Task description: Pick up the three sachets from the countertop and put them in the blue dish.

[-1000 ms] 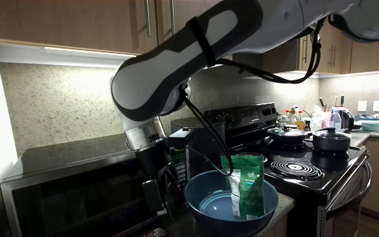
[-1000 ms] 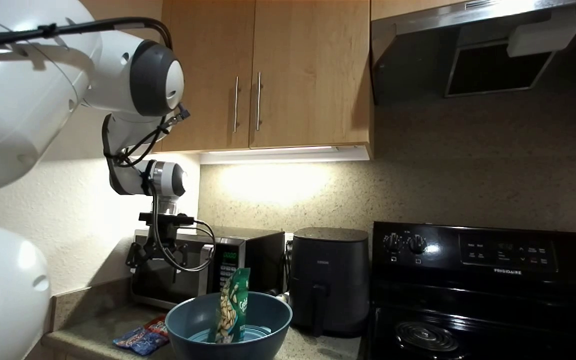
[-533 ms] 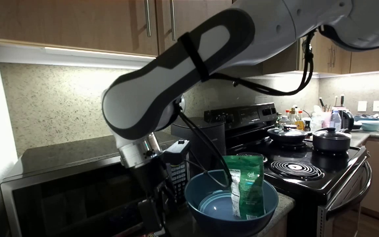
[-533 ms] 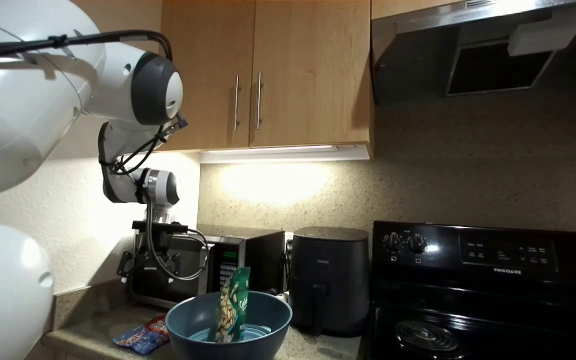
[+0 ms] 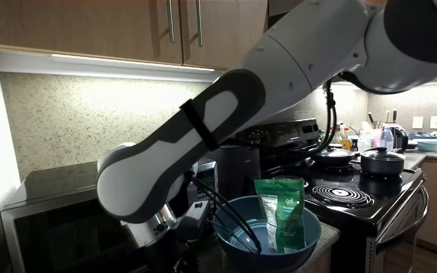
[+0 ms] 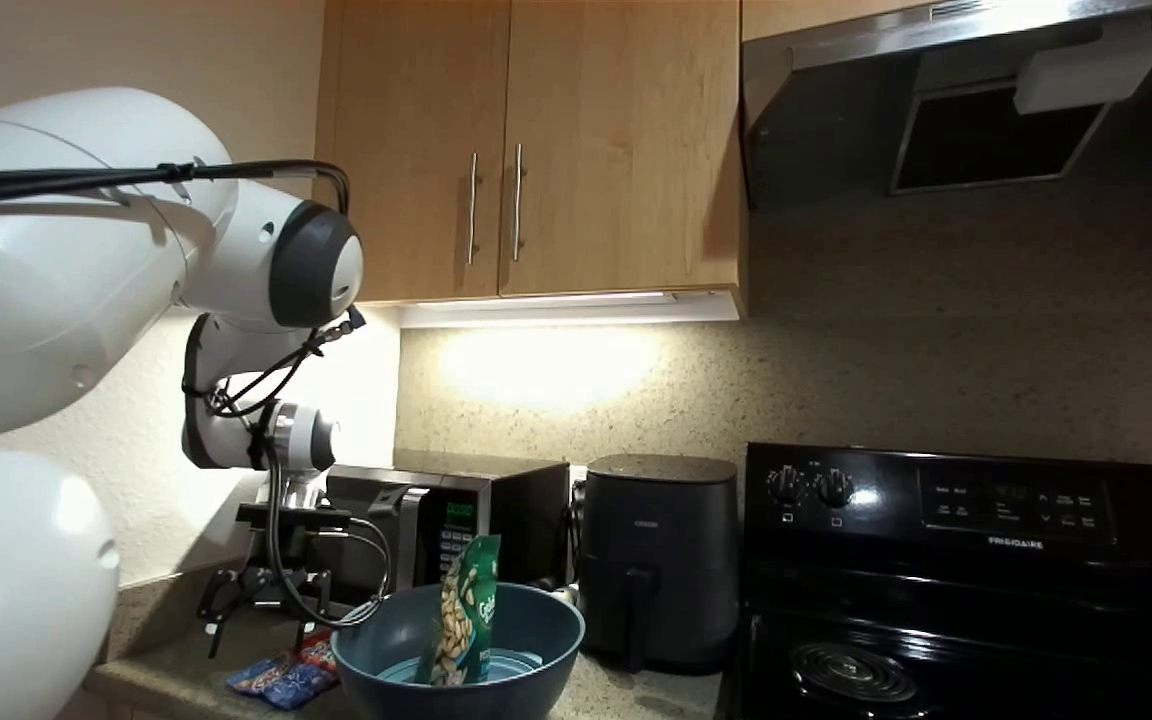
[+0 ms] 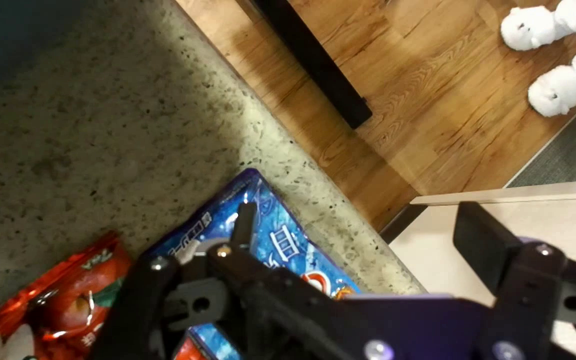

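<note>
A green sachet (image 5: pixel 285 218) stands on end inside the blue dish (image 6: pixel 386 640), its top above the rim. On the countertop beside the dish lie a blue sachet (image 6: pixel 286 687) and a red sachet (image 6: pixel 318 652), both flat and close together. My gripper (image 6: pixel 257 638) hangs over that part of the counter, jaws wide apart and holding nothing. In the wrist view the gripper (image 7: pixel 361 227) has one finger over the blue sachet (image 7: pixel 288 240) and the other beyond the counter edge. The red sachet (image 7: pixel 78 295) lies outside the jaws, partly covered by the gripper's linkage.
Behind the gripper stands a microwave (image 5: pixel 78 227). An air fryer (image 6: pixel 656 570) sits behind the dish, and the stove (image 6: pixel 886 600) lies to its side. The countertop edge (image 7: pixel 313 175) runs beneath the jaws, with wooden floor below. Cabinets (image 6: pixel 626 150) hang overhead.
My gripper has come down a good way and slightly to the left in both exterior views, with its jaws still wide apart. The sachets and the dish have not moved.
</note>
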Robot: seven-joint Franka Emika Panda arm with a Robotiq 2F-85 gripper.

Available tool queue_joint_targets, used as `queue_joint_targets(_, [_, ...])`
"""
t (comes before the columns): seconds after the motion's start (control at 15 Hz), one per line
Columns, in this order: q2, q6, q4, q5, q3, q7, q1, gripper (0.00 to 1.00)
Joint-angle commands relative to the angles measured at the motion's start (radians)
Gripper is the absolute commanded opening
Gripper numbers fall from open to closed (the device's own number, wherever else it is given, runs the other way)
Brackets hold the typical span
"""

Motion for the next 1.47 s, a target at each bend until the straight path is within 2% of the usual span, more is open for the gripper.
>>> queue_joint_targets(0.0, [0.058, -0.039, 0.068, -0.022, -0.006, -0.023, 0.014, 1.00])
queue_joint_targets(0.73, [0.144, -0.002, 0.164, -0.104, -0.043, -0.004, 0.046, 1.00])
queue_joint_targets(1.13, [0.228, -0.045, 0.272, -0.152, -0.063, -0.004, 0.098, 1.00])
queue_joint_targets(1.33, [0.245, -0.060, 0.289, -0.155, -0.070, -0.005, 0.104, 1.00])
queue_joint_targets(1.4, [0.250, -0.068, 0.299, -0.153, -0.072, -0.006, 0.105, 0.90])
